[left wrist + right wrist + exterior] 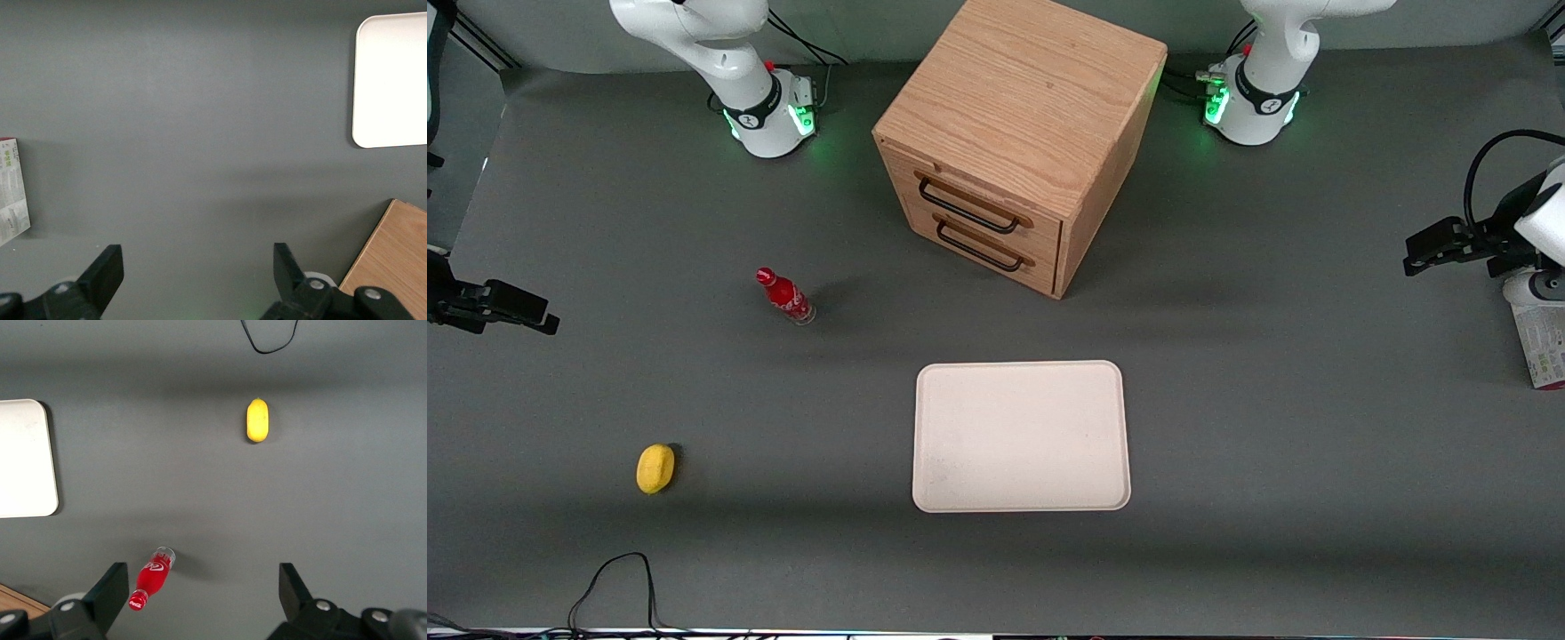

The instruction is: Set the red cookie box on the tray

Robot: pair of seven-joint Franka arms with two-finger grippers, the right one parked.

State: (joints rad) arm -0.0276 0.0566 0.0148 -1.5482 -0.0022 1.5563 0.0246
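Note:
The red cookie box (1543, 342) lies flat at the working arm's end of the table, its white printed face up and a red edge showing, partly cut off by the picture's edge. The left wrist view shows one end of the box (12, 190). My left gripper (1427, 249) hangs above the table just beside the box and slightly farther from the front camera. The gripper (197, 257) is open, with only bare grey table between its fingers. The cream-white tray (1021, 436) lies empty mid-table, toward the front camera, and the tray (393, 80) also shows from the wrist.
A wooden drawer cabinet (1023, 142) with two black handles stands farther from the front camera than the tray. A small red bottle (785, 296) and a yellow lemon-shaped object (655, 468) sit toward the parked arm's end. A black cable (614, 578) loops near the front edge.

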